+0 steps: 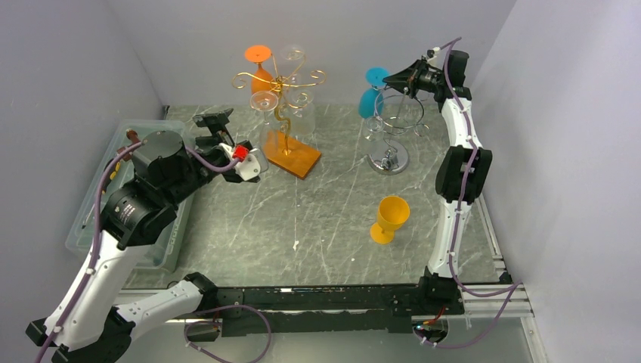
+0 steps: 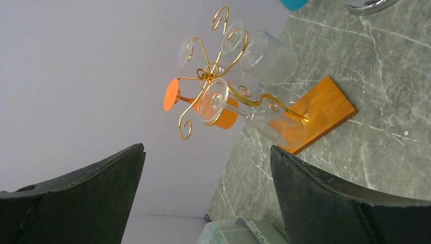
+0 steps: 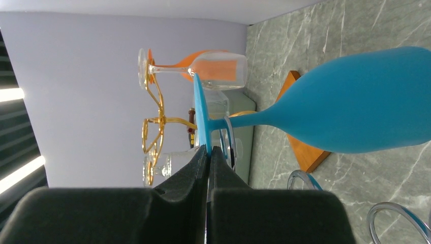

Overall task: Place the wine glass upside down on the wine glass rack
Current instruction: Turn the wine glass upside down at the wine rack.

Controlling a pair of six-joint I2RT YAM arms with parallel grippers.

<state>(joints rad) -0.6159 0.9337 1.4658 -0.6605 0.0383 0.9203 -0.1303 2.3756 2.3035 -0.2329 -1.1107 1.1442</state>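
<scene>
A grey, marble-veined bench (image 1: 317, 227) with a smooth matt top is seen from above. A clear plastic bin (image 1: 143, 125) is set at its 9 o'clock edge. At 12 o'clock stands a gold wire rack (image 1: 281, 91) of curled arms on a flat orange wooden slab, hung with an orange glass (image 1: 261, 72) and several clear ones. At 1 o'clock stands a chrome wire rack (image 1: 393, 125) of round loops on a polished disc foot.

The blue wine glass (image 3: 356, 101) is held inverted at the 11 o'clock side of the chrome rack, bowl down and foot up. It is opaque, glossy and tulip-shaped, with a thin stem and a flat foot. A yellow goblet (image 1: 391, 218) is left upright on the bench at 4 o'clock.

The right claw (image 3: 209, 152) is pressed together on the rim of the blue foot. The left claw (image 2: 206, 152) is spread wide and empty, aimed at the gold rack from 9 o'clock.

The hanging step is judged to be in hand. The stem is seen just beside a chrome loop, but whether the foot is seated cannot be told. Next, the foot must be settled onto the loop before the pinch is released. The slick surface and the thin stem call for a slow, straight retreat.
</scene>
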